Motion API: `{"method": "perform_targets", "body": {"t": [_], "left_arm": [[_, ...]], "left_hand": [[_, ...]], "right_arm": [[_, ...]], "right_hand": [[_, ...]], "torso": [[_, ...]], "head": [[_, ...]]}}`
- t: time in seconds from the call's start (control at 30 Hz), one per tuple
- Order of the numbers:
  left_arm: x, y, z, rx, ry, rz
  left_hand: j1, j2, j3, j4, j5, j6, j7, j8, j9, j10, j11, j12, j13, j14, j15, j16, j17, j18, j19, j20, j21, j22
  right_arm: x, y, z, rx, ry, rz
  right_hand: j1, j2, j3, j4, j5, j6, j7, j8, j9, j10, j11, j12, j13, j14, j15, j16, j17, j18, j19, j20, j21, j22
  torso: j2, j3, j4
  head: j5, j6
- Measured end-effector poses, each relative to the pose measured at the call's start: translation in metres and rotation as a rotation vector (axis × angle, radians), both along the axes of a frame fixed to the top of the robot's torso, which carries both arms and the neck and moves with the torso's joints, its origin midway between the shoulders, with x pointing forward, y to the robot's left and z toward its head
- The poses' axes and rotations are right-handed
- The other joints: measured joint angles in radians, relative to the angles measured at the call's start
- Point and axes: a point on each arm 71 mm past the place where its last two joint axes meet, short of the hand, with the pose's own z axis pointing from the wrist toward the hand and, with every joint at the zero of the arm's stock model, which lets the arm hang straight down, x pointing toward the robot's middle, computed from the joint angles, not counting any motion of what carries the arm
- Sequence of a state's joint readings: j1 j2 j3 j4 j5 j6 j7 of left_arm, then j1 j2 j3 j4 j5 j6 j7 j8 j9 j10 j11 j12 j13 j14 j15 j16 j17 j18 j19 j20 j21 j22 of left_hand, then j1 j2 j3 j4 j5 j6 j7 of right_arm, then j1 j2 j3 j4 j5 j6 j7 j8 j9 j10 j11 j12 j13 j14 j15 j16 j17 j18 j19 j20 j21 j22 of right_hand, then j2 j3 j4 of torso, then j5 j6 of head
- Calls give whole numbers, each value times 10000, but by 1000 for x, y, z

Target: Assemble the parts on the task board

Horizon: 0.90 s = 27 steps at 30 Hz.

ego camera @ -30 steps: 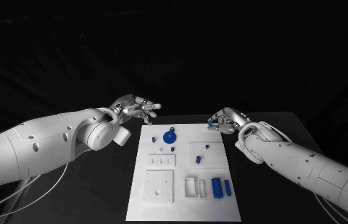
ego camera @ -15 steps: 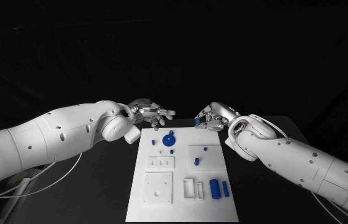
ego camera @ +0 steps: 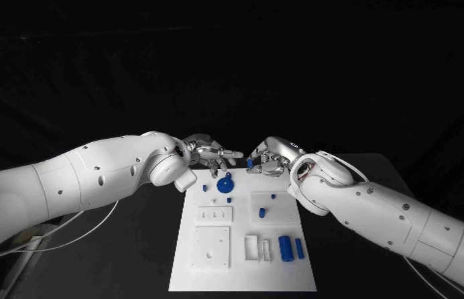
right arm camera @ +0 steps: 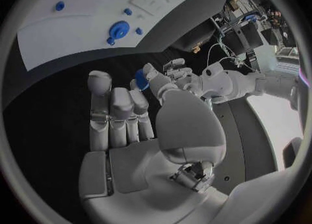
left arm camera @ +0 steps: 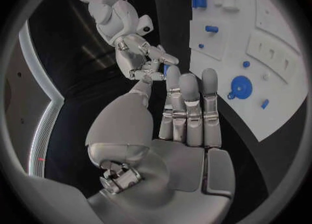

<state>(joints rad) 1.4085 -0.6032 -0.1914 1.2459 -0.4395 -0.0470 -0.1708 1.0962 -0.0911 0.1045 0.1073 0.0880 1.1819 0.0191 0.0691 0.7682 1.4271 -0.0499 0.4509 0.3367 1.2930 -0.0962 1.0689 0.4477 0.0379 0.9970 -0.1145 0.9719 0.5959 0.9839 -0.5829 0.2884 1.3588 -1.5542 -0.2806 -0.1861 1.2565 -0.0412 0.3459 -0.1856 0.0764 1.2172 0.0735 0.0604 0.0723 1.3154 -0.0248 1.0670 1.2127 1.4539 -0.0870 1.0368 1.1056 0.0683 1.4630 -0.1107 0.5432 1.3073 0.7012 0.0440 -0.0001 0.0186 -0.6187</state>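
Right hand: the right hand point(ego camera: 269, 161) hangs just past the far edge of the task board point(ego camera: 244, 275), fingers curled in and pinching a small blue part point(right arm camera: 141, 79) at the fingertips; the left wrist view catches that blue part point(left arm camera: 164, 70) peeking out between them.
Left hand: the left hand point(ego camera: 214, 157) sits right beside it, over the board's far left corner, fingers bent, close together and gripping nothing; the two hands are near each other, and I cannot tell if they touch.
Task board: white plate lying down the middle of the black table point(ego camera: 145, 245), long side running away from the robot.
Round part: a blue disc with a small knob point(ego camera: 225, 184) lies near the board's far edge, just under the left hand.
Small parts: a blue peg point(ego camera: 263, 212) stands around the board's middle.
Near-right corner: two blue blocks point(ego camera: 291, 247) lie side by side beside white slots.
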Motion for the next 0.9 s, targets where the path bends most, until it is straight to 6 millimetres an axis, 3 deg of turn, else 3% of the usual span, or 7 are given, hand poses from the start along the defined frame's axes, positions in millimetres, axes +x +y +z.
{"method": "perform_targets", "body": {"t": [0.27, 0.9], "left_arm": [[-2, -7, -4, 517, 14, -12], [-2, -15, -5, 1584, -556, -148]], "left_hand": [[-4, -76, 26, 151, -116, -71, 71, 0, -512, -35, 34, -89, 19, -34, 34, 0, -85, 1, 0, 0, -42, 17], [36, -115, 51, 291, -116, -68, 73, 0, -803, -34, 34, -128, 20, -34, 34, 0, -117, 2, 1, 1, -42, 49]], "right_arm": [[-3, 11, -1, -128, 59, 71], [-6, 23, -2, -275, 141, 223]], "right_hand": [[-24, -26, 26, 27, -1, 3, 0, -7, 3, 1, 1, 0, 8, 28, -25, 0, 0, 0, 0, 0, 59, 0], [-57, -61, 25, 27, 34, 6, -2, 5, 21, 16, 17, 0, 17, 27, -22, 0, -2, 0, 0, 0, 102, 1]], "torso": [[3, 1, -10], [22, -14, 2]], "head": [[-7, -32], [-20, -73]]}}
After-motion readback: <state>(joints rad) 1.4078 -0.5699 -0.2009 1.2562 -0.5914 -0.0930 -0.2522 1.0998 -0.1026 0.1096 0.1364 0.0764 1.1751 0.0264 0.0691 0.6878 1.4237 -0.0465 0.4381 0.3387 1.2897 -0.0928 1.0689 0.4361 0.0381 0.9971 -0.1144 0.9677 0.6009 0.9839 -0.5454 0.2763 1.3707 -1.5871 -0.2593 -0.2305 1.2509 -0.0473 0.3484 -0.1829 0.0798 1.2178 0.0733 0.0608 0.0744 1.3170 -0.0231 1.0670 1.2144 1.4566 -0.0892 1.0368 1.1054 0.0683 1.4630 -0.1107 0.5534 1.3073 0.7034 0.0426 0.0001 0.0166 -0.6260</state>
